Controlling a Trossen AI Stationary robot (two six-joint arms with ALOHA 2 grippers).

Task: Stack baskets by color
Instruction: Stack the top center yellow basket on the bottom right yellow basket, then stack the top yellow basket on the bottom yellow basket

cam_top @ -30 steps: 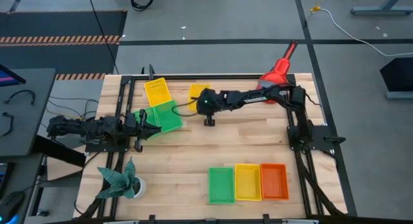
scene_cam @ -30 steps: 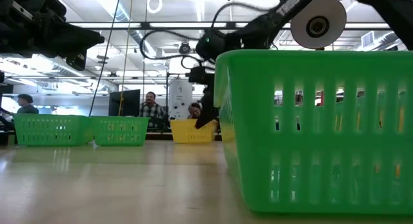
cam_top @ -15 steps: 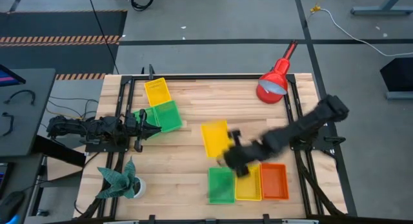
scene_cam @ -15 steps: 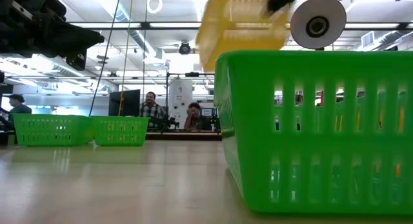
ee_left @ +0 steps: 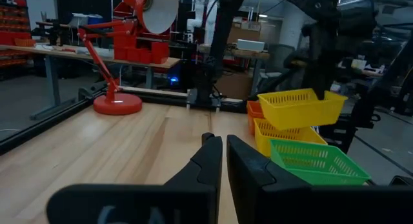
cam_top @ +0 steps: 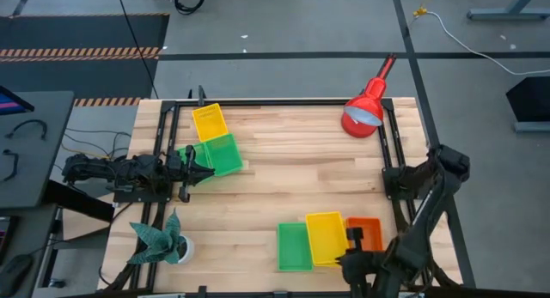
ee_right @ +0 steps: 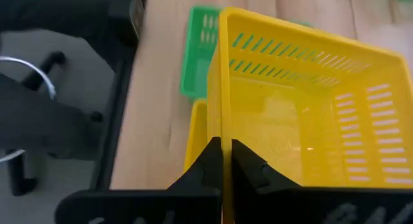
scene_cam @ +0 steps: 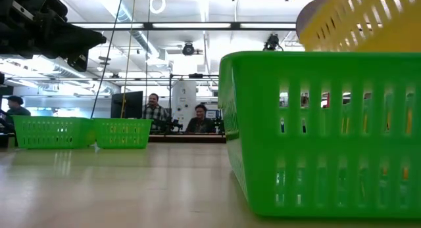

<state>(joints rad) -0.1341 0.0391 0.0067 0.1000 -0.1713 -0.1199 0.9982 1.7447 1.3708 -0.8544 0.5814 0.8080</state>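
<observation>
The high view looks straight down on the whole tabletop [cam_top: 284, 186]. The low view sits at its surface, close behind a green basket [scene_cam: 322, 133]. Both wrist views share the yellow basket [ee_right: 303, 114].

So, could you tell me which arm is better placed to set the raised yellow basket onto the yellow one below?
The right: its jaws are shut on the rim of the yellow mesh plastic basket, held just above the yellow basket on the table. The left gripper waits far across the table.
</observation>
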